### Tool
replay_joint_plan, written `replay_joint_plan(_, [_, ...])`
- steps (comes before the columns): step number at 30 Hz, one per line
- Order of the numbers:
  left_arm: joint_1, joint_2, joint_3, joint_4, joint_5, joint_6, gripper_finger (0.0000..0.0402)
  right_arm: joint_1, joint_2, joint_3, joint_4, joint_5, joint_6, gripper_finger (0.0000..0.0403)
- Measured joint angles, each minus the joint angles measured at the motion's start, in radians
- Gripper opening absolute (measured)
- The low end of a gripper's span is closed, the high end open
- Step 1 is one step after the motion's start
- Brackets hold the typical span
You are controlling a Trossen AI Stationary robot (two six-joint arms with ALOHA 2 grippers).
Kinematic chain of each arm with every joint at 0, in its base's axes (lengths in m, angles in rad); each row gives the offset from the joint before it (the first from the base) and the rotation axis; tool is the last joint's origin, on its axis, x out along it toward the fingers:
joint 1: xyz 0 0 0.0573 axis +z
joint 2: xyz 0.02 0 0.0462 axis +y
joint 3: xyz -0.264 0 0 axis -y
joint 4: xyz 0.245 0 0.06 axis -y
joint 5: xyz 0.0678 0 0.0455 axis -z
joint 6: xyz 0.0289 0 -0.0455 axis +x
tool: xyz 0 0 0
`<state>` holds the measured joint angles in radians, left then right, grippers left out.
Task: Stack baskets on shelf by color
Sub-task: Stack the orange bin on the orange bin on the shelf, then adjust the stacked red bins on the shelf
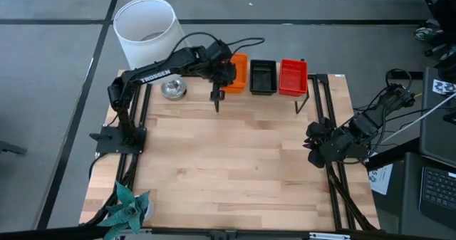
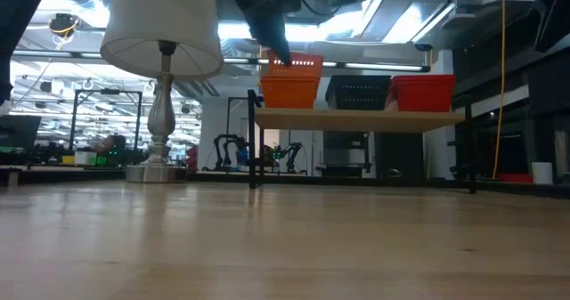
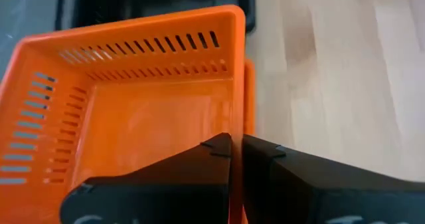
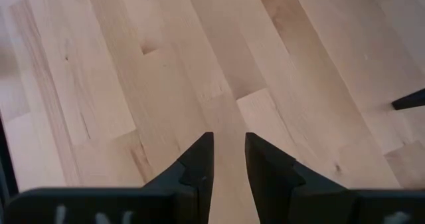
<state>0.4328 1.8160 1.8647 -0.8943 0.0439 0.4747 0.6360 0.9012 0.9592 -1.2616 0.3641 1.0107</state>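
Flanking lamp (image 1: 148, 32) beside orange basket (image 1: 237, 74)

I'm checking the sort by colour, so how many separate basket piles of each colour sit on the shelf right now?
Orange baskets: 1 pile, with the left hand shut on the top basket's wall
Black baskets: 1 pile
Red baskets: 1 pile
Total: 3 piles, side by side on the shelf. How many baskets each pile holds can't be told.

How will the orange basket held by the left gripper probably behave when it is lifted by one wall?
The orange basket looks like thin slotted plastic, so probably light and slightly flexible. Pinched on one wall by the left gripper, it may tilt. Its smooth surface could slip.
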Motion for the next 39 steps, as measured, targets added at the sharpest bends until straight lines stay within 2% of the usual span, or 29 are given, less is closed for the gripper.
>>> replay_joint_plan(5, [-0.006, 0.0, -0.005, 0.022, -0.002, -0.011, 0.0009, 0.0, 0.0, 0.0, 0.0, 0.0, -0.001, 0.0086])
replay_joint_plan(20, [-0.047, 0.0, -0.005, 0.038, -0.033, -0.084, 0.0088, 0.0, 0.0, 0.0, 0.0, -0.001, -0.002, 0.0086])
replay_joint_plan(25, [-0.093, 0.0, 0.027, 0.04, -0.043, -0.185, 0.0091, 0.0, 0.0, 0.0, 0.0, -0.008, 0.001, 0.0086])
replay_joint_plan(28, [-0.144, -0.001, 0.089, -0.045, -0.053, -0.254, 0.009, 0.001, 0.0, 0.0, 0.023, -0.029, 0.006, 0.0086])
replay_joint_plan(33, [-0.239, -0.031, 0.159, -0.322, -0.068, -0.283, 0.0085, 0.049, -0.002, 0.0, 0.033, -0.013, -0.049, 0.0086])
replay_joint_plan(36, [-0.287, -0.067, 0.137, -0.465, -0.068, -0.316, 0.0085, 0.109, -0.008, -0.001, 0.027, 0.046, -0.019, 0.0086])
replay_joint_plan(39, [-0.325, -0.105, 0.082, -0.49, -0.08, -0.338, 0.0085, 0.168, -0.011, -0.001, 0.028, 0.179, 0.021, 0.0086])
